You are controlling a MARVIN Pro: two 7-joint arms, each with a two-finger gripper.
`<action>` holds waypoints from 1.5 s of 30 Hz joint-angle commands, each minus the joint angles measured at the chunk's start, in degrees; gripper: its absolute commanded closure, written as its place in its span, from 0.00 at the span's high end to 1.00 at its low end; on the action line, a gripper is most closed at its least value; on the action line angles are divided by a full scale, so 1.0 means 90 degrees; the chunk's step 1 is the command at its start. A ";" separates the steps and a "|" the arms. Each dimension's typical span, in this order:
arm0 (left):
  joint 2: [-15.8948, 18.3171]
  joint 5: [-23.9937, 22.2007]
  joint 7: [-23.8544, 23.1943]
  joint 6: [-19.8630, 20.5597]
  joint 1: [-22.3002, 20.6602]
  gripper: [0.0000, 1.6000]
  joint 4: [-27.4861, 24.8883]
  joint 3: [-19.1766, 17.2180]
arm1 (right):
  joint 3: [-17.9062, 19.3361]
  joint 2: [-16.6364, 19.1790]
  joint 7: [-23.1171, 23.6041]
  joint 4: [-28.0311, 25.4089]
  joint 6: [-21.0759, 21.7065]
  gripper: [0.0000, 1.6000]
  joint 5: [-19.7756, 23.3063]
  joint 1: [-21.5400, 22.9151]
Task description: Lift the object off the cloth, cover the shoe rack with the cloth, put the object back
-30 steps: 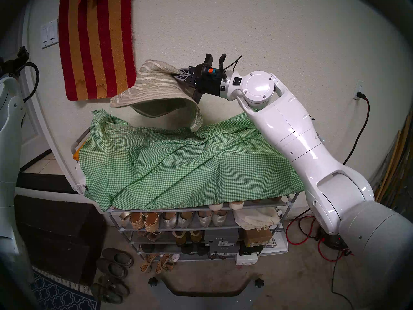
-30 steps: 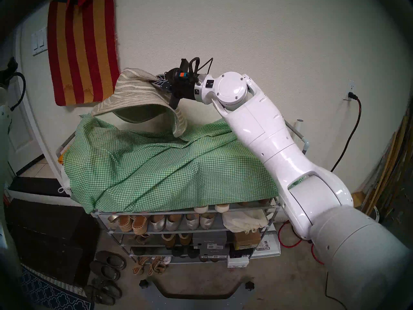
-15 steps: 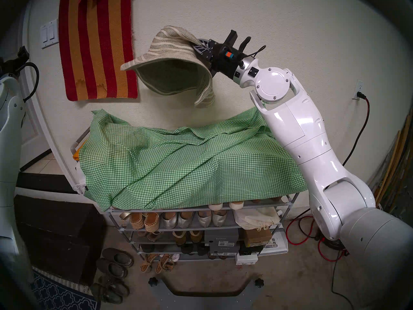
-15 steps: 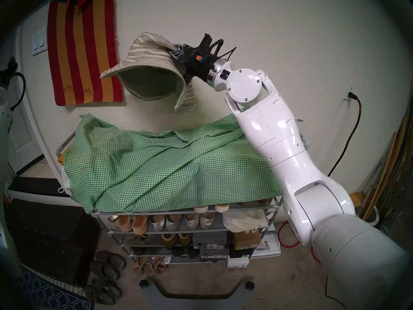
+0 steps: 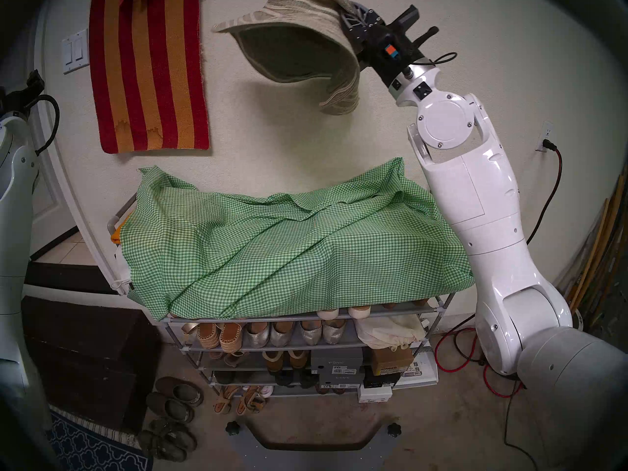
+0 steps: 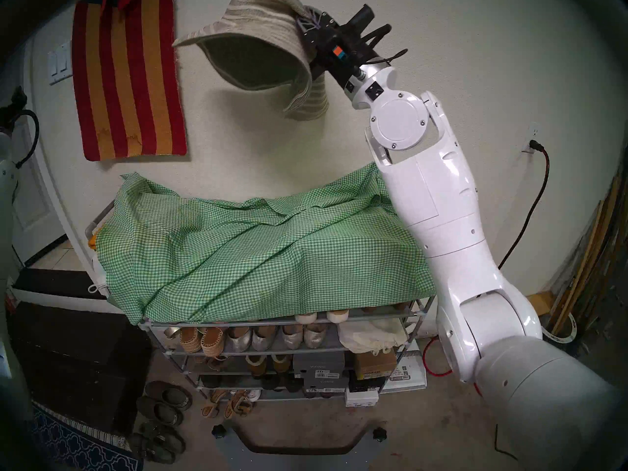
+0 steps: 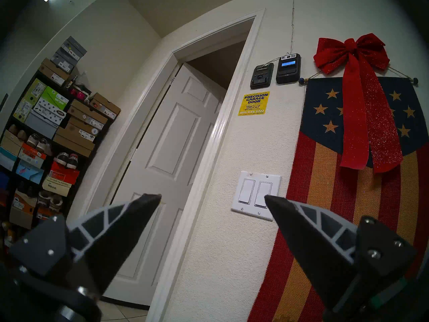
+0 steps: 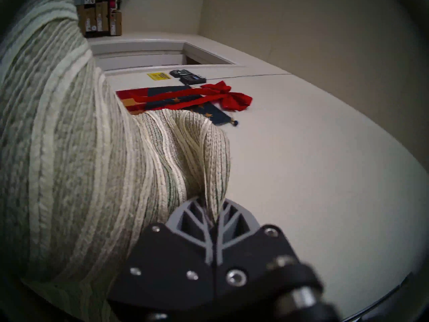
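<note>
The woven sun hat [image 5: 299,49] [image 6: 258,49] [image 8: 81,163] hangs high near the wall, olive underside facing down. My right gripper [image 5: 353,16] [image 6: 307,20] [image 8: 210,205] is shut on a pinched fold of its crown. Well below it, the green-and-white checked cloth [image 5: 289,246] [image 6: 258,256] lies spread, with some wrinkles, over the top of the grey shoe rack [image 5: 438,310] [image 6: 418,314], whose lower shelves of shoes stay uncovered. My left gripper [image 7: 212,198] is open and empty, raised at the far left and facing the wall by the door.
A red-and-orange striped rug [image 5: 149,69] hangs on the wall left of the hat. A dark wooden chest [image 5: 88,358] stands left of the rack, with loose shoes [image 5: 173,412] on the floor. Red cables [image 5: 469,354] lie at the right. An orange towel [image 5: 116,234] peeks out at the rack's left end.
My right arm has lifted the hat from just above the cloth up and to the right, close to the top of the head views. The cloth and left arm stayed still.
</note>
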 commanded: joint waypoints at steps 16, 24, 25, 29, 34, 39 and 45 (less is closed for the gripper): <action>0.0006 -0.0009 0.0002 0.0014 -0.0002 1.00 0.0013 0.0013 | 0.0800 0.0081 -0.2319 -0.1602 0.1948 0.00 -0.1727 -0.2022; 0.0009 -0.0014 0.0005 0.0018 -0.0005 1.00 0.0015 0.0016 | 0.0306 0.0067 -0.1470 -0.2175 0.2973 0.00 -0.2076 -0.2665; 0.0009 -0.0014 0.0005 0.0018 -0.0005 1.00 0.0015 0.0016 | 0.0230 0.0100 -0.1372 -0.2195 0.3081 0.00 -0.2043 -0.2684; 0.0010 -0.0015 0.0006 0.0019 -0.0005 1.00 0.0015 0.0016 | -0.0156 0.0467 -0.0882 -0.2334 0.3449 0.00 -0.2047 -0.2670; 0.0012 -0.0017 0.0009 0.0022 -0.0007 1.00 0.0016 0.0018 | -0.0374 0.0902 -0.0339 -0.2507 0.3887 0.00 -0.2131 -0.2460; 0.0012 -0.0018 0.0009 0.0020 -0.0006 1.00 0.0015 0.0017 | -0.0246 0.1208 0.0320 -0.2566 0.3944 0.00 -0.2270 -0.2209; 0.0012 -0.0018 0.0009 0.0020 -0.0005 1.00 0.0015 0.0017 | -0.0098 0.1621 0.1046 -0.2787 0.3923 0.00 -0.2458 -0.1986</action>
